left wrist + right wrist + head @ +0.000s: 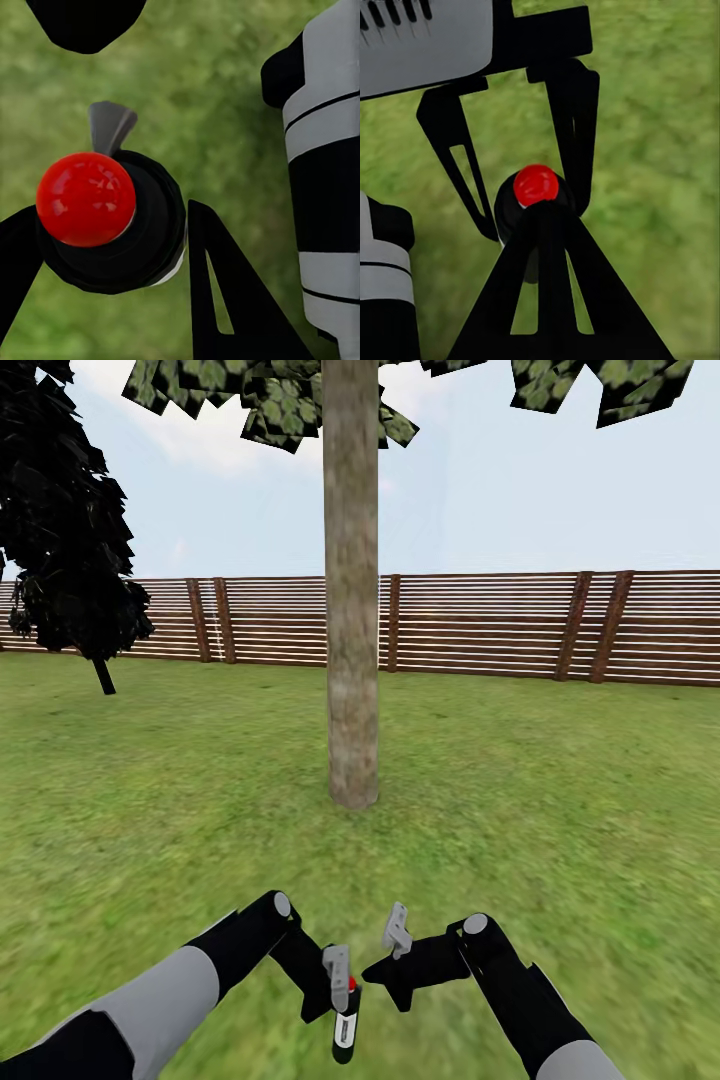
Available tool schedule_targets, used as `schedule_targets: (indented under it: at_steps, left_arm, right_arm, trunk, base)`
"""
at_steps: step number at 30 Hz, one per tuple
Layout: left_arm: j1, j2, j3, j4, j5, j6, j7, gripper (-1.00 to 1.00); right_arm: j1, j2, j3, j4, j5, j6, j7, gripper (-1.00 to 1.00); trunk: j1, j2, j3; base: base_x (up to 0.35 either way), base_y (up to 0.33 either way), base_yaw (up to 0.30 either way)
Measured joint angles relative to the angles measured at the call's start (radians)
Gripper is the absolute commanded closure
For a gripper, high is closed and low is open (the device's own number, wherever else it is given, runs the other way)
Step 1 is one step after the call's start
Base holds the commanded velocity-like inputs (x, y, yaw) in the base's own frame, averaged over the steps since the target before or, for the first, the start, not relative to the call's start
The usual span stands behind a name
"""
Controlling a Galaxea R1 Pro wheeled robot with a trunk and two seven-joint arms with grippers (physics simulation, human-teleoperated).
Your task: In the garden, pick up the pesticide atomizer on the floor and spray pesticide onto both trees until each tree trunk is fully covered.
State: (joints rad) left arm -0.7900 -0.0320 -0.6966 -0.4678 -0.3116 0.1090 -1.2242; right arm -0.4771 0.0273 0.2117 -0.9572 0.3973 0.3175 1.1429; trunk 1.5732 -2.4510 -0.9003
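A thick beige-grey tree trunk (352, 660) stands straight ahead on the green lawn, its leaf clumps (290, 405) overhead. The pesticide atomizer (345, 1032), a small black bottle with a red cap and grey trigger, hangs low in front of me, well short of the trunk. My left gripper (340, 988) is shut on it. The left wrist view looks down on the atomizer (112, 225), which sits between the black fingers (225, 300). My right gripper (396, 935) is shut and empty, just right of the bottle. The right wrist view looks past the right gripper's joined fingertips (544, 247) at the atomizer (536, 186).
A brown slat fence (500, 625) runs across the back of the lawn. A near-black thin-trunked tree (70, 530) stands at the far left. Grass (560, 810) spreads on all sides of the trunk.
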Motion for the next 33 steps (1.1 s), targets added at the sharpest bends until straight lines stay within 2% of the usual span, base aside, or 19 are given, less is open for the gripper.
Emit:
schedule_targets:
  at_steps: [10,29,31,33]
  left_arm:
    - [0.0,-0.012,0.0,-0.002,0.0,0.0,0.0,1.0]
    - [-0.014,-0.011,0.0,0.0,0.0,0.0,0.002,1.0]
    - [-0.014,-0.007,0.0,0.001,0.0,0.001,0.007,1.0]
    - [-0.014,0.016,0.0,0.003,-0.001,0.003,0.022,1.0]
  right_arm:
    - [0.0,0.0,0.0,0.0,0.0,0.0,0.0,1.0]
    - [0.0,0.0,0.002,0.0,0.0,0.0,0.0,1.0]
    - [0.0,0.0,0.002,0.0,0.0,0.0,0.0,1.0]
    - [0.0,0.0,0.002,0.0,0.0,0.0,0.001,1.0]
  trunk:
    - [0.0,0.0,0.0]
    - [0.0,0.0,0.0]
    - [0.0,0.0,0.0]
    - [0.0,0.0,0.0]
  base:
    - [0.0,0.0,0.0]
    - [0.0,0.0,0.0]
    - [0.0,0.0,0.0]
    - [0.0,0.0,0.0]
